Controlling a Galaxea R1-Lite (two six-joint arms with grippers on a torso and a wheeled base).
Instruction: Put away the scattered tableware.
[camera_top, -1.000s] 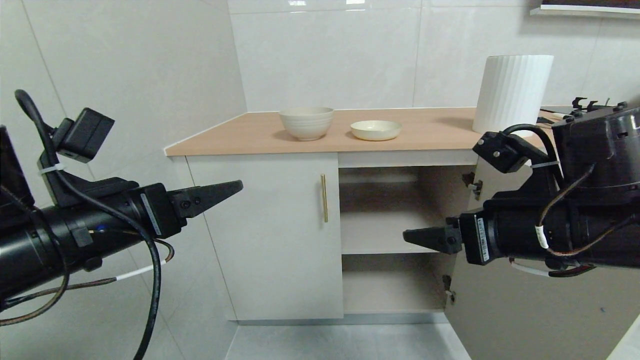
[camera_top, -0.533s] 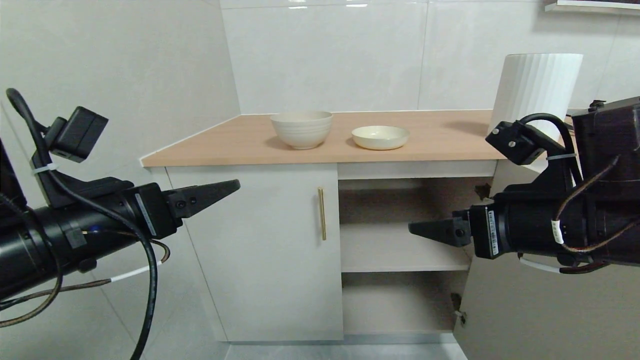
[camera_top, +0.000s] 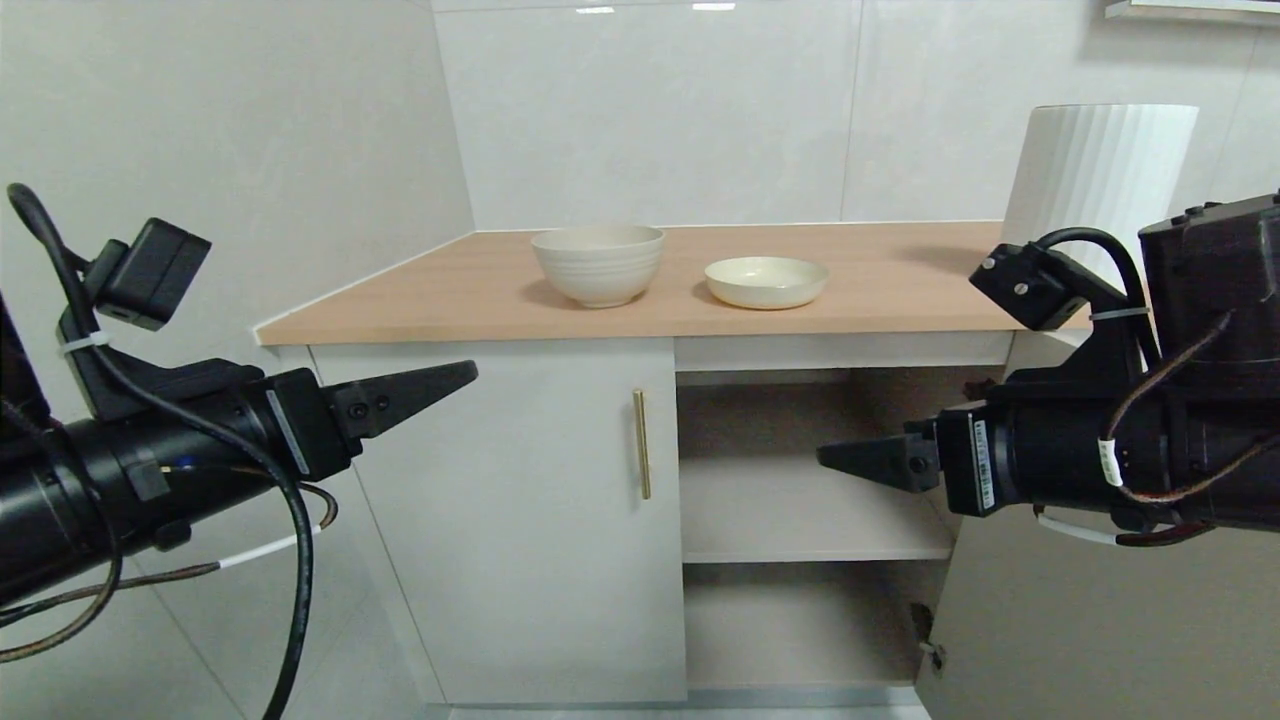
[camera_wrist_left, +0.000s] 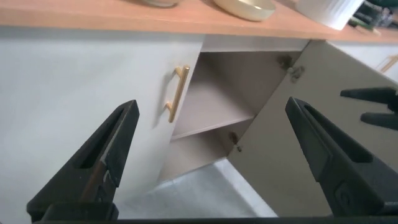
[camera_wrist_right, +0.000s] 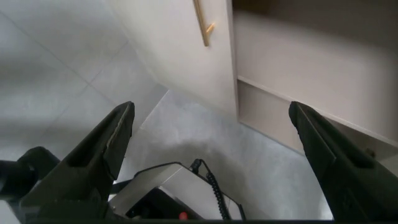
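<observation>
Bowl (camera_top: 598, 263) and dish (camera_top: 766, 281) upright, mouths up, upper centre on the counter (camera_top: 900, 290).
Left gripper (camera_top: 465, 373) and right gripper (camera_top: 825, 458) gape empty before the half-open cabinet (camera_top: 520, 500) below.

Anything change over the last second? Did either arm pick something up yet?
I moved forward: the whole view shifted, bringing the cabinet closer. Nothing was grasped or released. The bowl and shallow dish sit where they were on the counter, the left gripper and right gripper stay open and empty, and the cabinet's right door stays open.

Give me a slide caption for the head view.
Left pincer and right pincer hover open before the cabinet; bowl and dish sit on the counter.
</observation>
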